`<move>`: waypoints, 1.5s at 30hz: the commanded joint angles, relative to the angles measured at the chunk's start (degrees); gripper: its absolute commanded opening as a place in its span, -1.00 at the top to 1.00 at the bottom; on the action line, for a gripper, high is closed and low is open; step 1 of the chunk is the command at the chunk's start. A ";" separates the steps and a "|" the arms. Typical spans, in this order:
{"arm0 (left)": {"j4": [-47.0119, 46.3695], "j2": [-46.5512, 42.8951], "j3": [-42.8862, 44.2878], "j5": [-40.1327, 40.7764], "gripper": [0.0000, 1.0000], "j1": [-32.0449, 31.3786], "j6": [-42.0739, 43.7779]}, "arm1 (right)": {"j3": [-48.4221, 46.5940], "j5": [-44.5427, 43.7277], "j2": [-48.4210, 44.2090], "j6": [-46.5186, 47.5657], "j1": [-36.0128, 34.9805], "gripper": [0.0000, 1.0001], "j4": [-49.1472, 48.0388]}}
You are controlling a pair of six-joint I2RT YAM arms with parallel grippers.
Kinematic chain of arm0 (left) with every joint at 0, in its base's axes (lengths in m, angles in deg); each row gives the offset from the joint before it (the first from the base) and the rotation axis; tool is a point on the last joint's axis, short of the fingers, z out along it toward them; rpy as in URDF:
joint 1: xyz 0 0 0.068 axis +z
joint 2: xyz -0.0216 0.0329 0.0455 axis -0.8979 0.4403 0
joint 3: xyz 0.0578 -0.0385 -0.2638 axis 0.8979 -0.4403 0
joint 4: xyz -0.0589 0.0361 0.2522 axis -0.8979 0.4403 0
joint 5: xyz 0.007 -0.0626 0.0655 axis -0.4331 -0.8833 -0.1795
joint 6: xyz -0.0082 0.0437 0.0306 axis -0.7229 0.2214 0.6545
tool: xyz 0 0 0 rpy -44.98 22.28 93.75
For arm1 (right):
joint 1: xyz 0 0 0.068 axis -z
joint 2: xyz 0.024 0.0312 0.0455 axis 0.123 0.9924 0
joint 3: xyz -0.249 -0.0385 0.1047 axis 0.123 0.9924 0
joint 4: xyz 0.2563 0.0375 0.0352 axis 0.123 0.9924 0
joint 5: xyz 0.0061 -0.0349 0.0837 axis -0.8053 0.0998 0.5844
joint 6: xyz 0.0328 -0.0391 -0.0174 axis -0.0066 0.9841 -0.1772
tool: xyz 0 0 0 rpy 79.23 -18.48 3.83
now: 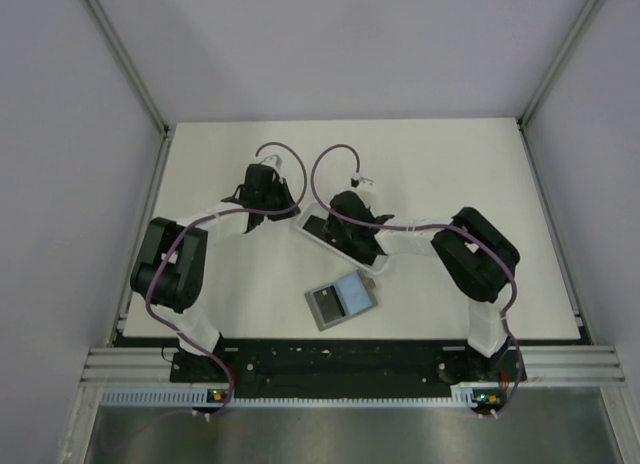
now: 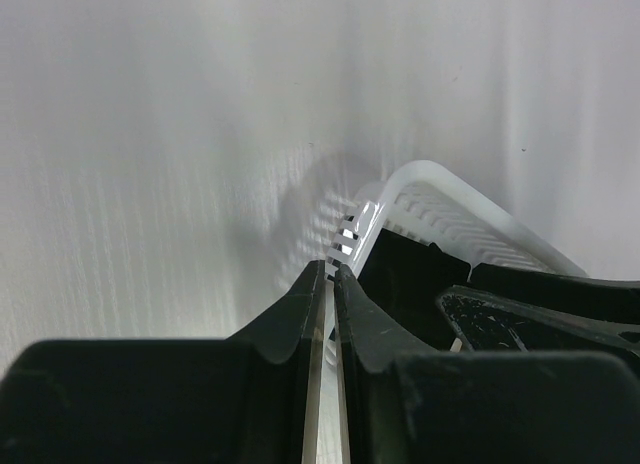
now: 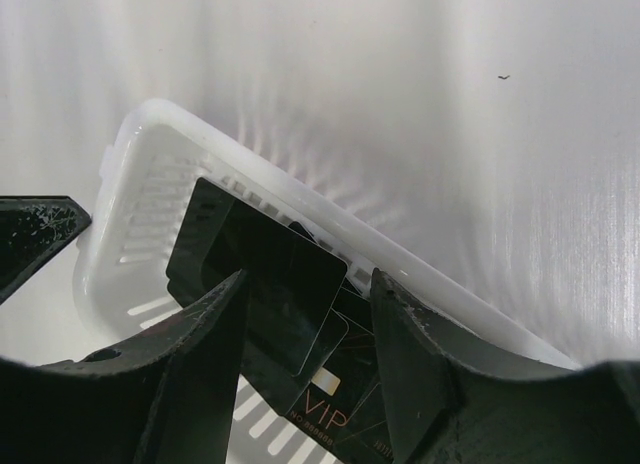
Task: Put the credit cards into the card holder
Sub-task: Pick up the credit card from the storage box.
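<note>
Several black credit cards (image 3: 262, 269) lie stacked in a white slotted tray (image 3: 300, 199); one below shows "VIP" lettering. My right gripper (image 3: 308, 276) is open and low in the tray, one finger on each side of the top card. It holds nothing. In the top view it (image 1: 343, 227) covers the tray (image 1: 305, 230). My left gripper (image 2: 330, 269) is shut with a hairline gap and nothing visible between the fingers. Its tips are just short of the tray's corner (image 2: 362, 224), at the tray's left end in the top view (image 1: 283, 206). The grey card holder (image 1: 342, 299) lies open and apart, in front of the tray.
The white table (image 1: 470, 164) has metal frame rails at both sides and grey walls behind. The right gripper's finger (image 2: 530, 319) and a black card (image 2: 400, 274) show in the left wrist view. Cables loop above both wrists.
</note>
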 commanded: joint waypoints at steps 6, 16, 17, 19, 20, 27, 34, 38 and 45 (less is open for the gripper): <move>1.83 0.05 -1.45 -0.66 0.75 -1.19 -0.08 | 3.41 7.13 2.33 -0.65 -0.34 -0.04 -10.71; 1.91 0.49 -1.27 -0.84 0.77 -1.36 -0.08 | 5.25 13.20 3.03 1.46 -0.34 -0.04 -19.94; 1.83 0.58 -1.27 -0.84 0.77 -1.27 -0.08 | 5.52 13.90 3.12 1.63 -0.34 -0.04 -21.08; 1.83 0.49 -1.27 -0.84 0.77 -1.27 -0.08 | 6.04 14.87 3.38 1.89 -0.43 -0.03 -22.84; 1.91 0.49 -1.27 -0.92 0.77 -1.27 -0.08 | 6.22 15.31 3.47 1.98 -0.52 -0.03 -23.28; 1.91 0.58 -1.54 -1.10 0.78 -1.27 -0.08 | 6.40 16.80 3.91 2.60 -0.43 -0.02 -25.39; 1.91 0.58 -1.62 -1.01 0.79 -1.45 0.01 | 6.31 16.80 3.91 2.77 -0.34 -0.01 -25.30; 1.83 0.58 -1.54 -1.01 0.79 -1.45 -0.08 | 7.62 17.07 3.12 2.86 -0.43 -0.01 -27.85; 1.83 0.67 -1.54 -1.10 0.79 -1.36 -0.16 | 10.26 17.16 1.01 3.48 -0.34 -0.01 -32.16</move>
